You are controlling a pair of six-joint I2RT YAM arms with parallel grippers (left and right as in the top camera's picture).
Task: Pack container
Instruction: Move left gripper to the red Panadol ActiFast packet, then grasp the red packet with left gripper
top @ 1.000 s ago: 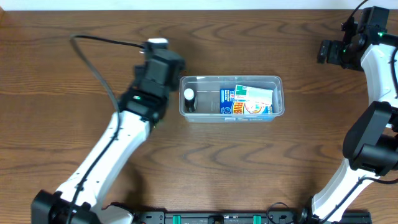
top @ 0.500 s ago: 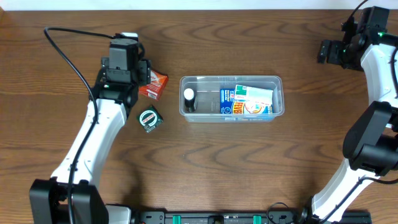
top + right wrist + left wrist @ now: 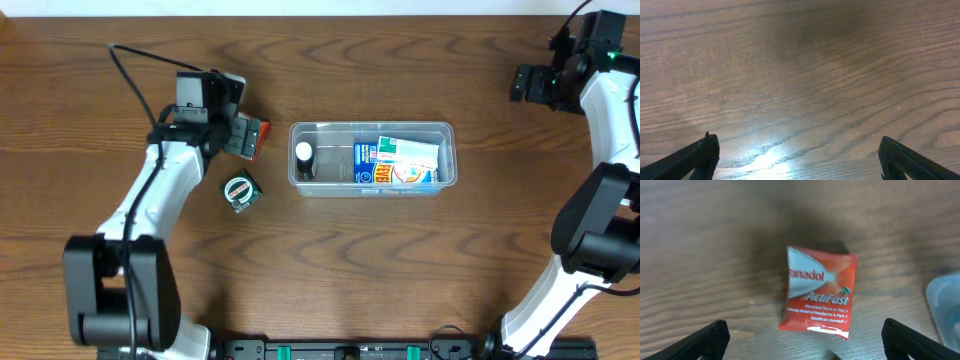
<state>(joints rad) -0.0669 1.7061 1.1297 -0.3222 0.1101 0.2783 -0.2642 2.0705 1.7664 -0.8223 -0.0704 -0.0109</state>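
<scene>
The container [image 3: 372,158] sits mid-surface, off to the right of the left jaws, its near corner just showing at the right edge of the left wrist view [image 3: 946,305]. It already holds the blue-and-white boxes [image 3: 398,162] in its right half and a small white-capped bottle [image 3: 303,153] at its left end. A second ago the left arm [image 3: 165,185] was hard against the container's left end. Since then it has drawn back, spread its jaws and swung over the red sachet [image 3: 821,297]. The sachet lies flat on the surface [image 3: 400,260], squarely between the left jaws, which are released and wide apart and touch nothing. My reading is that one delivery is over and the sachet is the next item to go in. The square green-and-white item [image 3: 240,192] lies near the left jaws on the arm's side, apart from the sachet, and would come after. The right jaws are also released and hang over bare wood at the far right corner, well clear of everything. Nothing stands between the left jaws and the sachet. The likely difficulty is the sachet itself, which is thin and flat against the wood and gives little edge to pinch. The free room inside the container looks to be the stretch between the bottle and the boxes.
</scene>
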